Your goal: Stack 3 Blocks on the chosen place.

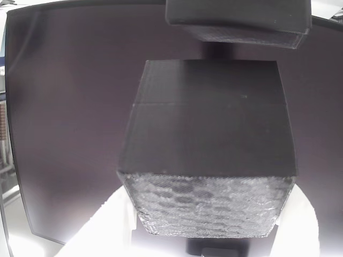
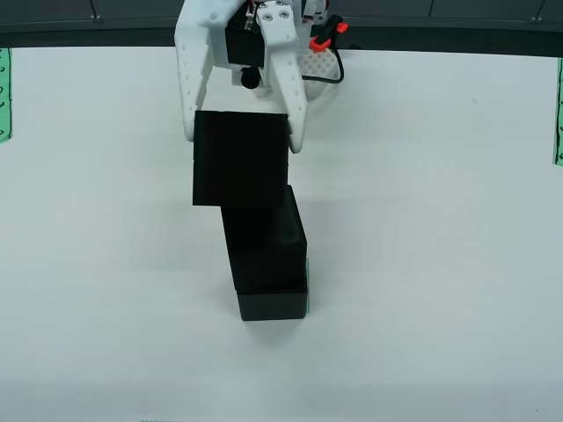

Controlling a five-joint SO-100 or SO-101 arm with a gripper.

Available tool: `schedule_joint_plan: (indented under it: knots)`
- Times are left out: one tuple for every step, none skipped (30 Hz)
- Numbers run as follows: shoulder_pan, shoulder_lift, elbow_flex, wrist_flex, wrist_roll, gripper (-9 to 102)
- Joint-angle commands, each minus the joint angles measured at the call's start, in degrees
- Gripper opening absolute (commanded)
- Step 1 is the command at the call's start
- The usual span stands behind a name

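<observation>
Surface: in the view from above we see a plain white top, with green striped strips at its left and right edges.

Claw: white, reaching in from the far side, its two fingers pinching the top block between them, one on the left face and one on the right.

Stack: two black blocks, one on the other, near the middle of the surface; a sliver of green patch shows at the stack's lower right, so we judge the stack stands on the chosen place.

Top block: the third black cube, held above the stack and shifted to the left and far side of it in the view from above; we cannot tell whether it touches the block below. In the view that rides on the claw, the held cube shows its rough honeycomb face on the near side.

Step in hand: we judge this the last placement, two blocks stacked and the third carried in.

Next move: we think the cube needs shifting right and nearer until square over the stack, then lowering gently, and only then spreading the fingers, so the lower blocks are not nudged.
</observation>
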Motion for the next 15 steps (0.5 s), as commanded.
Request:
schedule_joint_plan:
  knots:
    - [0.44, -0.26, -0.18, -1.76, 0.0, 20]
    - [0.44, -0.26, -0.18, -2.02, 0.0, 20]
    - [0.44, -0.26, -0.09, -2.37, 0.0, 20]
    - [0.44, -0.26, 0.0, -2.64, 0.0, 20]
    - [0.44, -0.26, 0.09, -2.9, 0.0, 20]
    - [0.35, -0.35, 0.09, -3.25, 0.0, 20]
    - [0.26, -0.62, 0.18, -3.69, 0.0, 20]
    - [0.18, -1.05, 0.18, -4.22, 0.0, 20]
    - [0.18, -1.67, 0.0, -4.75, 0.0, 20]
    - [0.09, -2.55, -0.18, -5.36, 0.0, 20]
    - [0.0, -3.6, -0.53, -5.8, 0.0, 20]
    - [-0.09, -4.57, -0.88, -6.15, 0.0, 20]
    - [-0.18, -5.45, -0.97, -6.86, 0.09, 20]
    - [-0.18, -6.15, -0.97, -7.65, 0.09, 20]
    - [-0.44, -6.68, -0.7, -8.53, 0.09, 20]
